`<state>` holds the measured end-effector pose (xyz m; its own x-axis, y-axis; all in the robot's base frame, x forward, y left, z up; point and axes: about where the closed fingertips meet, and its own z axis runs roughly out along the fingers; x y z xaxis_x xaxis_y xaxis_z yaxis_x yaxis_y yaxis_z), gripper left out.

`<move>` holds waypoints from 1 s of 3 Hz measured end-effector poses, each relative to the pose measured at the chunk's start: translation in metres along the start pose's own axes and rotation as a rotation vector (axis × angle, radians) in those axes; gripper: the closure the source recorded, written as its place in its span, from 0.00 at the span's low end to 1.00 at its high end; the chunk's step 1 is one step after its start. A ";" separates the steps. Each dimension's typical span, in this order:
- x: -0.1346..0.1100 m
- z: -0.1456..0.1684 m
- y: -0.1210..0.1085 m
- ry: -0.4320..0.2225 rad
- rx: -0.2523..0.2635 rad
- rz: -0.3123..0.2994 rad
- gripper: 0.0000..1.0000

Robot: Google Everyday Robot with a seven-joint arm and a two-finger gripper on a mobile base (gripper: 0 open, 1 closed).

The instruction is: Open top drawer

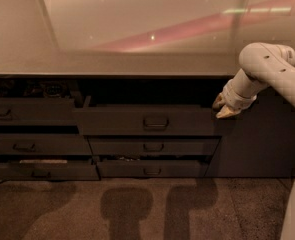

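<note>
Gripper [222, 108] hovering at upper right corner of top drawer [117, 123], contact vanishing in shadow. Arm [272, 69] running off right edge. Drawer interior hiding behind tall front. Left drawers [27, 111] being cropped by left edge; clutter [47, 88] above them blurring beyond identification.
</note>
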<state>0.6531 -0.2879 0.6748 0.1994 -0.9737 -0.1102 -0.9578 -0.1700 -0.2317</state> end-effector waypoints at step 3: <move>0.001 0.000 0.011 0.000 0.002 -0.009 1.00</move>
<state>0.6427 -0.2906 0.6720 0.2075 -0.9723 -0.1079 -0.9557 -0.1779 -0.2346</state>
